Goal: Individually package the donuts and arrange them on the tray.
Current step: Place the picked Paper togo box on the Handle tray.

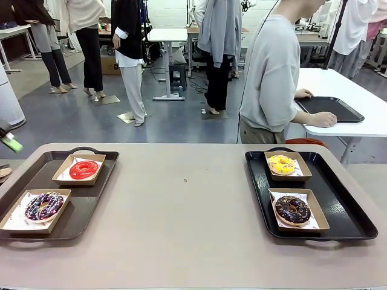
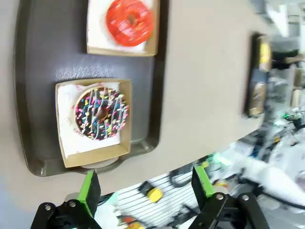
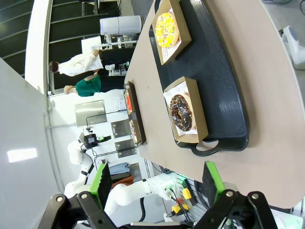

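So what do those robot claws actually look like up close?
Each gripper is a black metal frame with round silver bolts at the joints and two slim fingers faced with bright green pads. The left gripper and the right gripper look alike. Beyond the table's edge, a white, rounded arm segment shows.

far tray [image 2: 258,71] blurred, left tray [image 1: 12,232] cropped
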`<state>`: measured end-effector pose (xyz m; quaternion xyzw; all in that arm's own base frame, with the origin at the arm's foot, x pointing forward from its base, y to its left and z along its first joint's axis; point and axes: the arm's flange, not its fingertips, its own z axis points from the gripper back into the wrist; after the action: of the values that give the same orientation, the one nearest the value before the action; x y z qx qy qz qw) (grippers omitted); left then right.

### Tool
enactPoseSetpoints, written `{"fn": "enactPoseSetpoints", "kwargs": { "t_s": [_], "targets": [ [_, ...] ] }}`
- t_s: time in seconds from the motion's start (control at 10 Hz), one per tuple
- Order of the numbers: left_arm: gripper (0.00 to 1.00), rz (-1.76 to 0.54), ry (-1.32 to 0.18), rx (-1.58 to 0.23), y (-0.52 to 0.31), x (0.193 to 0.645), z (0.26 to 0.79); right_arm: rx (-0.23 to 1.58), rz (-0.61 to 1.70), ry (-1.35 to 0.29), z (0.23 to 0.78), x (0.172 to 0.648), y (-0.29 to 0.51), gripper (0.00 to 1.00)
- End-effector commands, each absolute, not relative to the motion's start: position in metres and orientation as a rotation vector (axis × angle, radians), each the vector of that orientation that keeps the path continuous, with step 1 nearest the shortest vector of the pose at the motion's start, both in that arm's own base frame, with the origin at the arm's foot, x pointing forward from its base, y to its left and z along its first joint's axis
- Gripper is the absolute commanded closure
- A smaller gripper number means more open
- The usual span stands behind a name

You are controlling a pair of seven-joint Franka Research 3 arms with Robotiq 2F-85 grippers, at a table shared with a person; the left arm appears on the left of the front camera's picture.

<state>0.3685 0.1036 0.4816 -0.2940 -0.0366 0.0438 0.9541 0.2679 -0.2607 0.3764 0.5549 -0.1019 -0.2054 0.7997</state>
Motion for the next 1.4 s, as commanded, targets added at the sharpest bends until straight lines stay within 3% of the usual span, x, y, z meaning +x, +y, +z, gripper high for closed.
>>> {"fn": "enactPoseSetpoints", "kwargs": {
  "t_s": [0.0,0.2,0.5,0.9,1.3],
  "targets": [
    [0.00,0.127,-0.204,-0.865,0.162,0.351,0.489,1.193,-0.442,-0.210,0.377,0.266,-0.261,0.00],
    [0.00,0.137,-0.275,-1.132,0.210,0.334,0.476,1.193,-0.442,-0.210,0.377,0.266,-0.261,0.00],
    [0.00,0.083,-0.266,-1.324,0.250,0.296,0.437,1.193,-0.442,-0.210,0.377,0.266,-0.261,0.00],
    [0.00,0.112,-0.143,-1.354,0.267,0.285,0.390,1.193,-0.442,-0.210,0.377,0.266,-0.261,0.00],
    [0.00,0.129,-0.144,-1.273,0.265,0.279,0.390,1.193,-0.442,-0.210,0.377,0.266,-0.261,0.00]
  ]
}}
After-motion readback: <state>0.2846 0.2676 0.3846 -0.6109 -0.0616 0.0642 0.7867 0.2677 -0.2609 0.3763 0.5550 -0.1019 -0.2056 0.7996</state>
